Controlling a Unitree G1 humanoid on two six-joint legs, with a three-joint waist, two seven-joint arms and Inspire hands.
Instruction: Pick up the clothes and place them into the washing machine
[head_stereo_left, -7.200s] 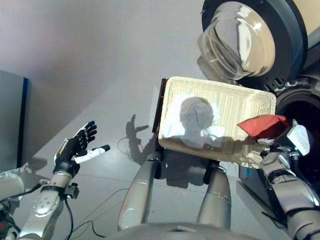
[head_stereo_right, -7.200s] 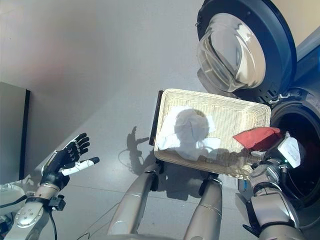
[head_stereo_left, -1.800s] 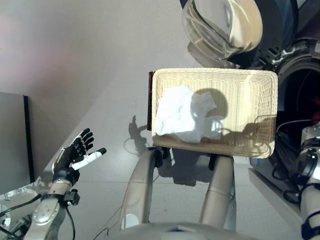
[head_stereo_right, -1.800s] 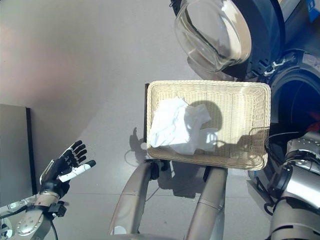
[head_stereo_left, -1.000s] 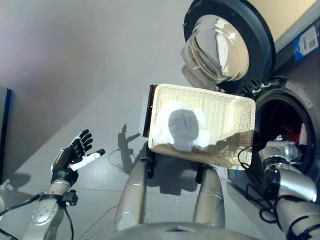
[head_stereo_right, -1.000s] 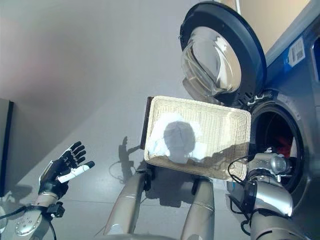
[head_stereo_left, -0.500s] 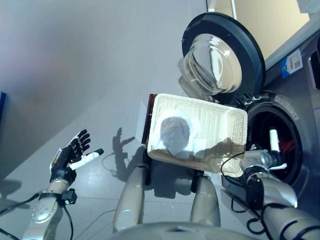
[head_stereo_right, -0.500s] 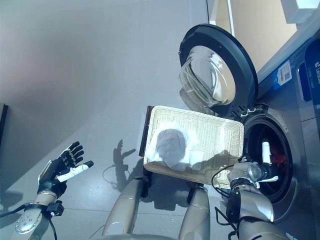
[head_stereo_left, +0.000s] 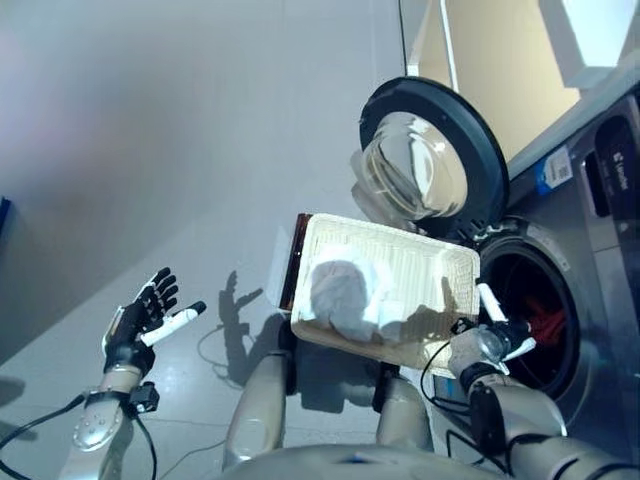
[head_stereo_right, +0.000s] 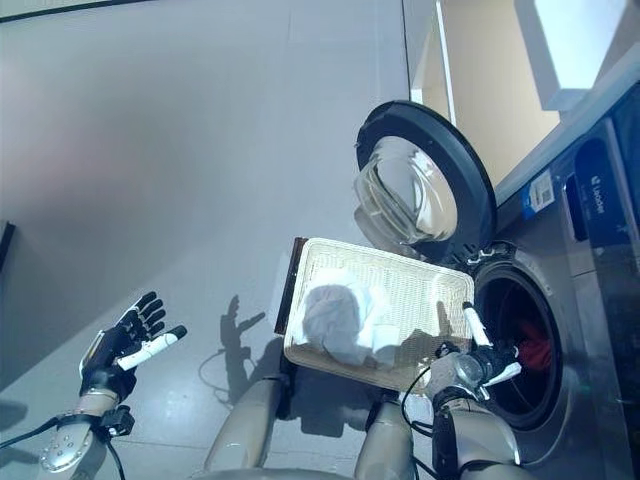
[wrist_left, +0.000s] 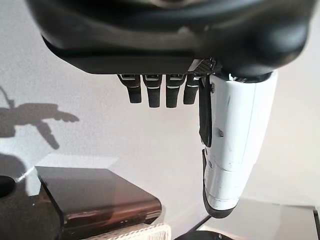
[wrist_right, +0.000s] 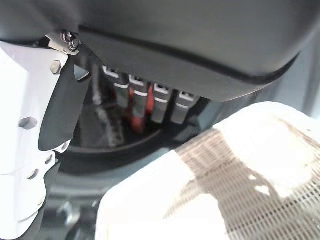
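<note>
A white garment (head_stereo_left: 345, 300) lies bunched in the left half of the cream wicker basket (head_stereo_left: 432, 275). The basket rests in front of me, beside the washing machine (head_stereo_left: 590, 200). A red garment (head_stereo_left: 545, 325) lies inside the dark drum (head_stereo_left: 515, 290) and also shows past the fingers (wrist_right: 135, 112) of my right hand. My right hand (head_stereo_left: 488, 338) is open and holds nothing, at the drum's mouth by the basket's near right corner. My left hand (head_stereo_left: 138, 325) hangs open and idle over the floor at the lower left, empty in its wrist view (wrist_left: 235, 145).
The round glass door (head_stereo_left: 428, 160) stands swung open behind the basket. A dark brown support (head_stereo_left: 290, 262) juts out under the basket's left end. Grey floor (head_stereo_left: 180, 150) spreads to the left, and a beige wall (head_stereo_left: 500, 60) rises beyond the machine.
The camera has tilted up, showing more of the machine. The red garment once in my right hand now lies in the drum. That hand has moved up to the drum's mouth.
</note>
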